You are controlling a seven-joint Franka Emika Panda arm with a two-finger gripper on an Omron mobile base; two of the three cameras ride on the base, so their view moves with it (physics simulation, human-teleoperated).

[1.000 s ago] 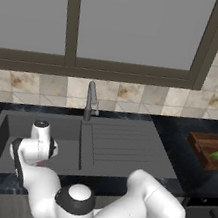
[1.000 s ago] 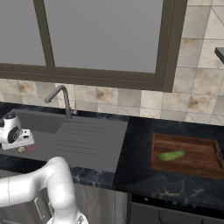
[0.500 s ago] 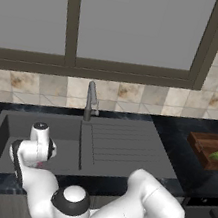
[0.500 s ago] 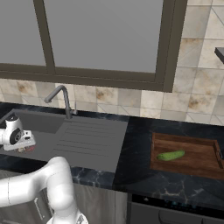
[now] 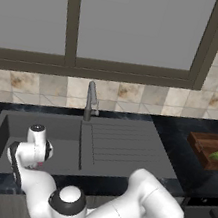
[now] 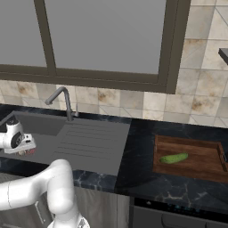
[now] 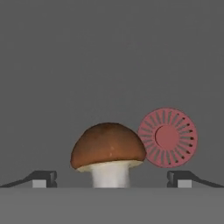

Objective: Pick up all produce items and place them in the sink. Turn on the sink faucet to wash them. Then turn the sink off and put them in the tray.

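One mushroom (image 7: 108, 151) | between open gripper (image 7: 111, 178) fingertips | sink (image 7: 109, 57) floor

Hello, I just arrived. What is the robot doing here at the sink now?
The arm reaches down into the sink, and its open gripper hangs over a brown-capped mushroom on the basin floor, one fingertip on each side of it without touching. The red drain lies just beside the mushroom. The cucumber already lies in the wooden tray on the counter to the right. No water is seen running from the faucet. It looks about to pick up the mushroom.
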